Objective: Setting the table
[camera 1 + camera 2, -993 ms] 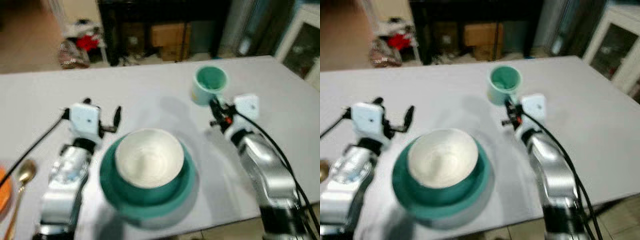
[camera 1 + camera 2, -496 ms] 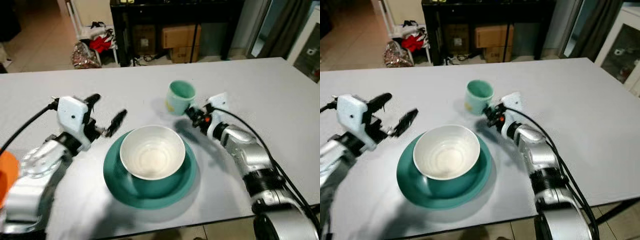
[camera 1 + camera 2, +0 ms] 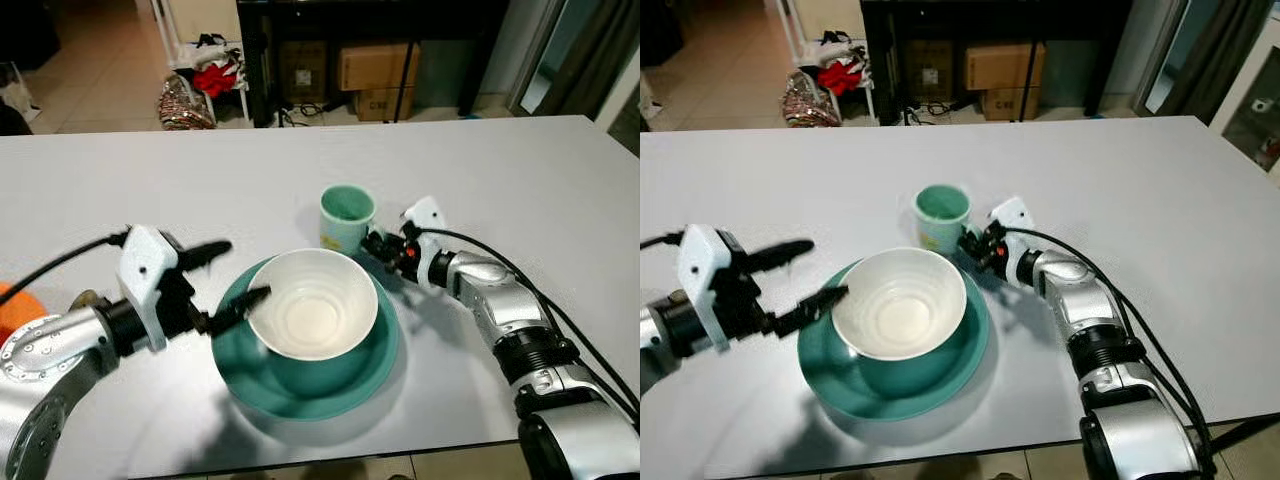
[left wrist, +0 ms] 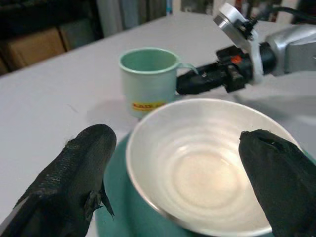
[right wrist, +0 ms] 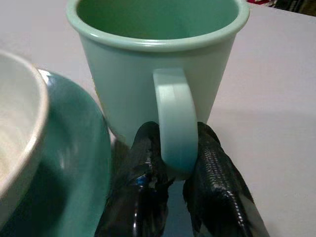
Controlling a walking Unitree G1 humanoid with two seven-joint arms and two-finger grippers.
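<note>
**Op 1:** Behind the white worktop (image 3: 520, 170) I see a dark cabinet with cardboard boxes (image 3: 378, 66) under it and bags (image 3: 200, 85) on the floor. What have you got up front?

**Op 2:** My white bowl (image 3: 313, 304) sits in the teal plate (image 3: 300, 385), near the worktop's front edge. The mint mug (image 3: 346, 217) is held upright a little above the worktop just behind the plate rim, handle turned toward my right arm.

**Op 1:** And the right tool (image 5: 175, 165)?

**Op 2:** From its wrist camera, both black fingers are pinched onto the mug handle, one on each side.

**Op 1:** Left tool (image 3: 230, 272)?

**Op 2:** Spread wide. It's at the bowl's left side, one fingertip right by the bowl rim, the other raised above the worktop. I can't tell whether it touches. Something orange (image 3: 18, 310) lies at the worktop's left edge.
</note>
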